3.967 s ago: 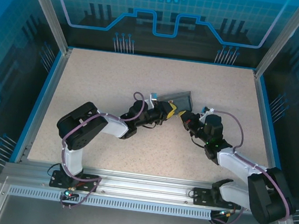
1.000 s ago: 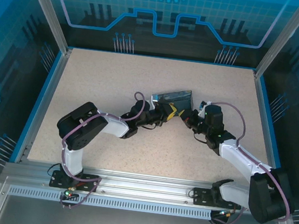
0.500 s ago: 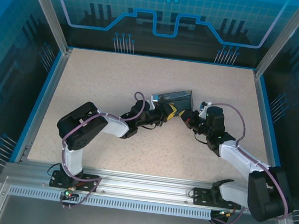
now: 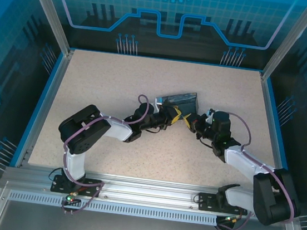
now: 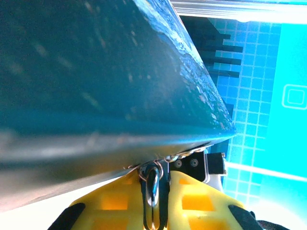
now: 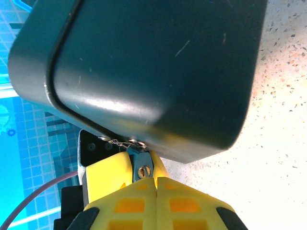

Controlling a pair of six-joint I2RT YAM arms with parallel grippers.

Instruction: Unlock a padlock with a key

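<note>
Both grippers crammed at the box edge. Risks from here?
1. Left gripper and right gripper nearly touch; fingers may collide.
2. The right one pinches something thin, the left the padlock, both at the very tips; either may slip.
3. A thin wire meets the box edge there; pulling may drag the box.

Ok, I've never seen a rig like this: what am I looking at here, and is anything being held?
A left arm and a right arm, both robots, are bolted at the near edge of the table. The wide picture looks down from above; the close-ups come from wrist cameras, yellow fingers at the bottom. On the table is a dark box. The left gripper pinches the teal padlock. The right gripper is shut on something thin, its tips near the padlock.
</note>
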